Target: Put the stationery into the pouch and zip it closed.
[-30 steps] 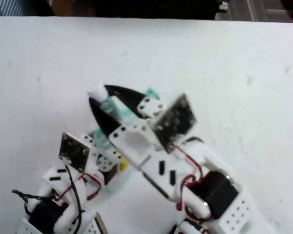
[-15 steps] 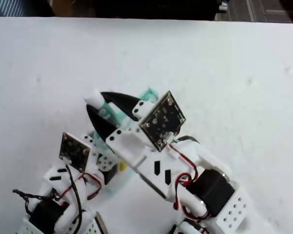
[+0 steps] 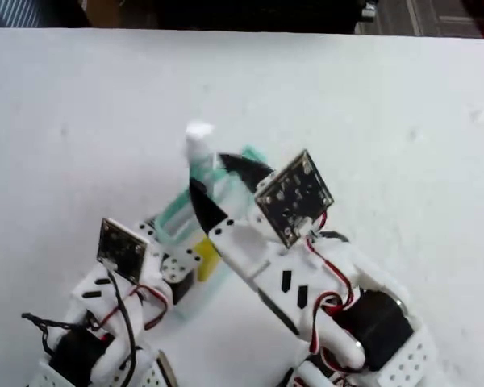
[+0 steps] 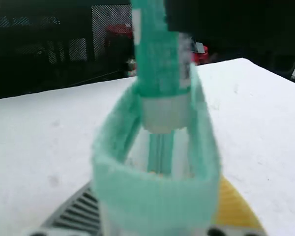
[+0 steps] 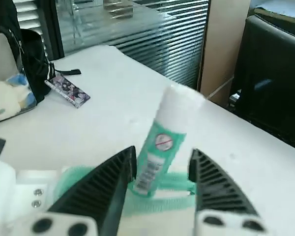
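Two claws meet at the teal pouch (image 3: 173,214) on the white counter (image 3: 347,97). The right claw (image 5: 162,151) stands wide, its black fingers (image 5: 113,182) on either side of a glue stick (image 5: 164,135) with clear gaps, so it grips nothing. The stick leans upright with its white cap uppermost and its lower end down inside the pouch mouth. The left claw (image 3: 184,260) is closed on the pouch's near rim and holds the mouth up as an open loop. From its wrist view the rim blocks most of the inside, and the stick is cut off at the top. A yellow piece (image 4: 236,209) sits beside that rim; what it is cannot be told.
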Robot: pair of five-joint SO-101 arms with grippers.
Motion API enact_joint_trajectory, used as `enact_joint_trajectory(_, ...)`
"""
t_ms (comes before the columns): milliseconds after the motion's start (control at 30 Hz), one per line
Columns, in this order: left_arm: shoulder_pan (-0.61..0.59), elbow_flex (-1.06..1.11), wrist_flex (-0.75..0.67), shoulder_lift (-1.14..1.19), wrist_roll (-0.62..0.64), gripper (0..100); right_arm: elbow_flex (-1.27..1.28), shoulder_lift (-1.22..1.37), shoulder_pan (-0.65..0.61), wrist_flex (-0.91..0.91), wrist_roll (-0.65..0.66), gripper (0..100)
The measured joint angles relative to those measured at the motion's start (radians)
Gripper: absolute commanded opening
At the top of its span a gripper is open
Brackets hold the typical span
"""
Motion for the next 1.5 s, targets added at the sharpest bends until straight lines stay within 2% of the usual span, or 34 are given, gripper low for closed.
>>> enact_joint_trajectory(133, 0.0, 0.0, 0.0, 0.0, 0.0, 22, 0.0, -0.072, 0.006, 0.028, 0.005, 3.9)
enact_joint_trajectory(233, 0.0, 0.0, 0.0, 0.0, 0.0, 22, 0.0, -0.074, 0.005, 0.028, 0.02, 3.6)
enact_joint_trajectory(367, 0.0, 0.0, 0.0, 0.0, 0.0, 21, 0.0, -0.08, 0.009, -0.006, 0.133, 3.1)
enact_joint_trajectory(467, 0.0, 0.0, 0.0, 0.0, 0.0, 21, 0.0, -0.095, 0.054, -0.046, 0.166, 3.4)
enact_joint_trajectory(567, 0.0, 0.0, 0.0, 0.0, 0.0, 21, 0.0, -0.074, 0.133, -0.126, 0.164, 2.8)
enact_joint_trajectory(700, 0.0, 0.0, 0.0, 0.0, 0.0, 21, 0.009, -0.083, 0.321, -0.245, 0.04, 1.7)
enact_joint_trajectory(800, 0.0, 0.0, 0.0, 0.0, 0.0, 22, 0.021, -0.002, 0.463, -0.288, -0.029, 1.7)
enact_joint_trajectory(900, 0.0, 0.0, 0.0, 0.0, 0.0, 22, 0.025, 0.144, 0.519, -0.301, -0.041, 1.7)
enact_joint_trajectory(1133, 0.0, 0.0, 0.0, 0.0, 0.0, 22, 0.025, 0.39, 0.534, -0.328, -0.049, 1.7)
enact_joint_trajectory(1300, 0.0, 0.0, 0.0, 0.0, 0.0, 22, 0.025, 0.407, 0.529, -0.296, -0.049, 1.7)
enact_joint_trajectory(1500, 0.0, 0.0, 0.0, 0.0, 0.0, 22, 0.025, 0.361, 0.391, -0.218, -0.049, 1.7)
